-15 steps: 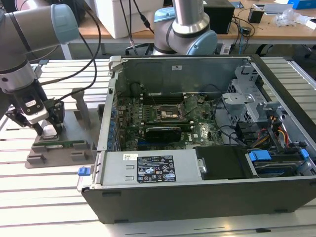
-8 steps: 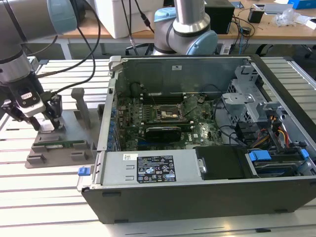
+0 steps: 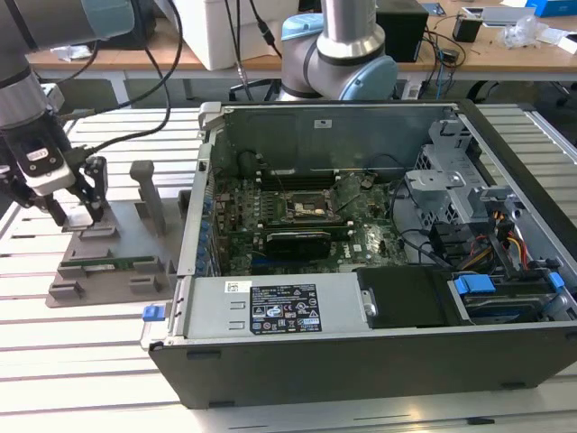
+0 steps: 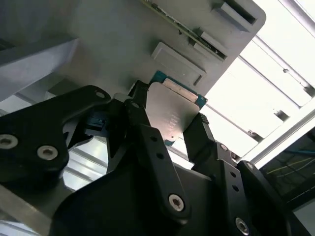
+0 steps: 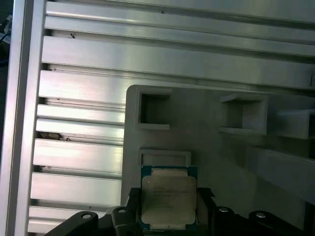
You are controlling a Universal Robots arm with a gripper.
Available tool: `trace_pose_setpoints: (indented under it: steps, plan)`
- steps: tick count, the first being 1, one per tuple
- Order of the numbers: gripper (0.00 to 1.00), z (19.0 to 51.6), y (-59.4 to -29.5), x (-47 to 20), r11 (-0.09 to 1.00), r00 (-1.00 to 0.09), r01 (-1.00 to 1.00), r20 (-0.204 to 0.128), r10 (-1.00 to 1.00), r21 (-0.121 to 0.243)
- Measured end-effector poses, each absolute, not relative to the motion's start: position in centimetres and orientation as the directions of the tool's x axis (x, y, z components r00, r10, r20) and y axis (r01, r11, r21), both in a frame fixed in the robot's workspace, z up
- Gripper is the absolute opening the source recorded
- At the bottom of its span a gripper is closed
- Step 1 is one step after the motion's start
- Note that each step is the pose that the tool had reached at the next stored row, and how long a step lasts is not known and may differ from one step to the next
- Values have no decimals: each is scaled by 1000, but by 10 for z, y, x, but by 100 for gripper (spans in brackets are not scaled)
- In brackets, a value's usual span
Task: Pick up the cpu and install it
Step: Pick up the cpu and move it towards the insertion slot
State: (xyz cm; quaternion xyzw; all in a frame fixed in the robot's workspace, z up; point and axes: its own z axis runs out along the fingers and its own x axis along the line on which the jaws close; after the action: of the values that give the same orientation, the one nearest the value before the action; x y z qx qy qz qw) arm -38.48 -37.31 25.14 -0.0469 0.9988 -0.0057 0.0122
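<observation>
The cpu [image 5: 169, 196] is a small square chip with a silvery top plate and a thin green rim [image 4: 172, 110]. In both wrist views it sits between my black fingers [image 4: 197, 135], which press on two opposite edges. My gripper [image 3: 77, 215] is shut on it, just above the grey holder block [image 3: 108, 248] at the exterior view's left. An empty recess [image 5: 165, 158] in the block lies right beside the chip. The black socket frame [image 3: 311, 209] sits on the green board inside the open computer case [image 3: 361, 361], well off to the exterior view's right.
A long green memory stick [image 3: 113, 262] lies in the holder block's front slot. A grey upright post [image 3: 149, 194] stands between my gripper and the case wall. The case holds cables and a drive cage [image 3: 451, 180]. Slatted aluminium table [image 5: 78, 157] surrounds the block.
</observation>
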Motion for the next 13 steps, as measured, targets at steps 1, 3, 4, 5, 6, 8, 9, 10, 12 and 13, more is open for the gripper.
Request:
trace_pose_setpoints:
  steps: [1,3,4,5,6,8,9,10,12,13]
  plan:
    - [54,258,-373,-385,996,-995,-94,-24,-94,-12]
    - [54,279,-373,-385,996,-995,-94,-24,-94,-11]
    - [54,285,-373,-385,996,-995,-94,-24,-94,-10]
    - [54,289,-373,-385,996,-995,-94,-24,-94,-9]
    - [54,293,-373,-385,996,-995,-94,-24,-94,-8]
    - [54,301,-373,-385,996,-995,-94,-24,-94,-6]
    - [54,306,-373,-385,996,-995,-94,-25,-94,-4]
    - [54,310,-373,-385,996,-995,-94,-25,-94,-4]
    - [54,318,-373,-385,996,-995,-94,-25,-94,-1]
    - [54,323,-373,-385,996,-995,-94,-25,-94,0]
